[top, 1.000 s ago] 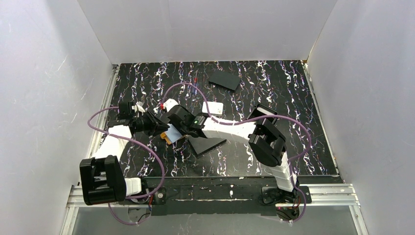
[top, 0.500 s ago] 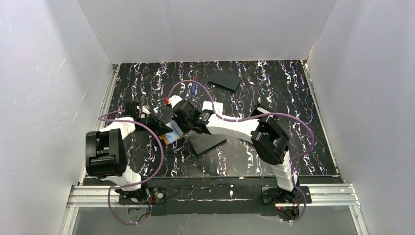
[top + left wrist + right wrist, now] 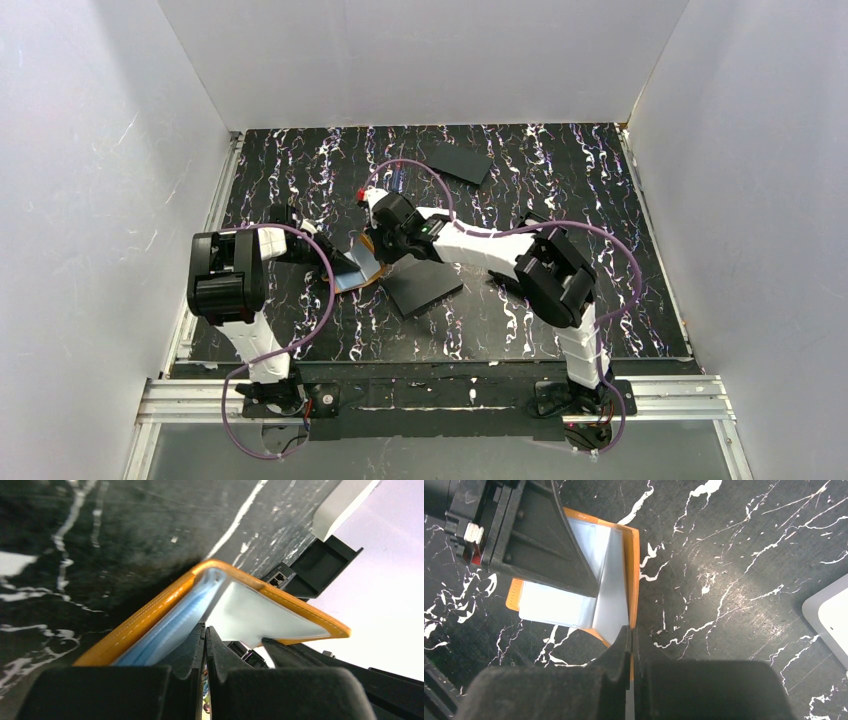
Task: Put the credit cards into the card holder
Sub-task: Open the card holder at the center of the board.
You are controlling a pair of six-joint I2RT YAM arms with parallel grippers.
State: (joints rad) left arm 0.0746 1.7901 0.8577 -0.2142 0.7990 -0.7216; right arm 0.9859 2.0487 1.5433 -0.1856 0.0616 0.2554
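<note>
Top view: small orange folding card holder (image 3: 358,275) lies half open on the black marbled bench (image 3: 560,190), between the two arms. Left end effector (image 3: 336,263) and right end effector (image 3: 379,257) are both at it.

Left wrist: left end effector (image 3: 205,636) has its jaws together, tips in the fold against the pale blue inner leaves of the card holder (image 3: 150,621). Can't tell if a leaf is pinched.

Right wrist: right end effector (image 3: 630,636) is shut, empty, at the raised cover edge of the card holder (image 3: 611,595).

Judgement: light, thin, floppy at the hinge, sleeves soft and probably slick. Best held by the stiff orange rim, clear of the pocket mouths.
</note>
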